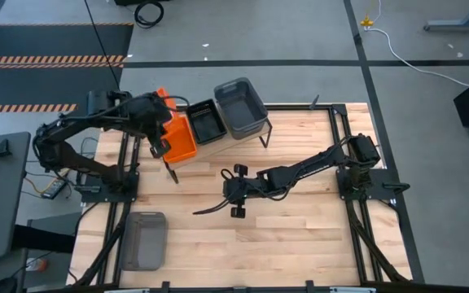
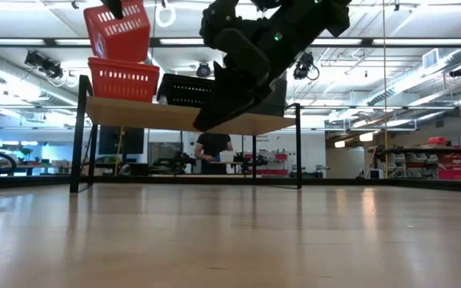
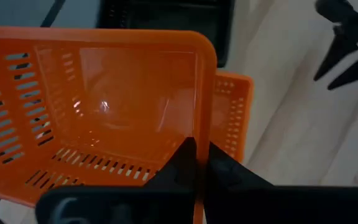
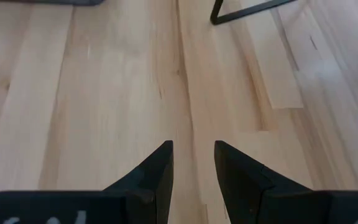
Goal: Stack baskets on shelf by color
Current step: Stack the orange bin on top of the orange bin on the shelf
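Orange basket (image 3: 98, 118) pinched in left claw (image 3: 194, 163), tilted above shelf (image 2: 158, 116)

I find no legible text, label, brand, number or sign in any view; the pale marks along my wrist cameras' lower edges are too blurred to read.

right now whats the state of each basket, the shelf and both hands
left hand: shut on held orange basket's rim
held orange basket: lifted, tilted above lower orange basket
lower orange basket: on shelf
black basket: on shelf
grey basket: on shelf
spare grey basket: on tabletop
shelf: standing
right hand: open, empty
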Motion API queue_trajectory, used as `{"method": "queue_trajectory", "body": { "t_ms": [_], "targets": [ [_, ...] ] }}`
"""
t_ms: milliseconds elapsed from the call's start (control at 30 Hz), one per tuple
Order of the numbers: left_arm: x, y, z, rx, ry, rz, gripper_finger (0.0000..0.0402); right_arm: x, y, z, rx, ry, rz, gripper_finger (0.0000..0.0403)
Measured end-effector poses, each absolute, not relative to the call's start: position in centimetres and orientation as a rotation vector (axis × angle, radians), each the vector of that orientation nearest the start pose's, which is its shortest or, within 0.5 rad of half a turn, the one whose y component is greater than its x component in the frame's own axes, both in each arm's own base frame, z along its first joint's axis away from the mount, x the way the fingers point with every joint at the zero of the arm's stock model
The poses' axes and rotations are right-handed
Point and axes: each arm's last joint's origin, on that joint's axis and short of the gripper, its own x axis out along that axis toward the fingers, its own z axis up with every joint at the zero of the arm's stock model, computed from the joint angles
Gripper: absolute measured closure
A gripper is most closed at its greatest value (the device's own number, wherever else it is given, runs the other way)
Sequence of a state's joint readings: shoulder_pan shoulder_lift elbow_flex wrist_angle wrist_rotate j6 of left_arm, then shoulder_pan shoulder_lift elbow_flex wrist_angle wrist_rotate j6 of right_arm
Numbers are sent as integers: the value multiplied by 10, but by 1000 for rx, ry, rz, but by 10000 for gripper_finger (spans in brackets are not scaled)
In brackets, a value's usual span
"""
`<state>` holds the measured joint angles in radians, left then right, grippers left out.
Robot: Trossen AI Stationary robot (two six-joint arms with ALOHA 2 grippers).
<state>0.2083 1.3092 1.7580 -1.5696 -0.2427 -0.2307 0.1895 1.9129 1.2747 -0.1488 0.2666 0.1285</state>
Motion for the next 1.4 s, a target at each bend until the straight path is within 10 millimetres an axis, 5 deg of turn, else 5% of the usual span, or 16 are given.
{"method": "queue_trajectory", "body": {
  "t_ms": [333, 733, 1400],
  "targets": [
    [225, 26, 401, -106, 1229, 471, 394, 404, 68, 186, -46, 739, -126, 279],
    [253, 34, 375, -91, 1349, 467, 394, 402, 69, 185, -50, 755, -122, 279],
    [244, 31, 373, -155, 1357, 424, 394, 401, 68, 184, -52, 771, -120, 279]
  ]
}}
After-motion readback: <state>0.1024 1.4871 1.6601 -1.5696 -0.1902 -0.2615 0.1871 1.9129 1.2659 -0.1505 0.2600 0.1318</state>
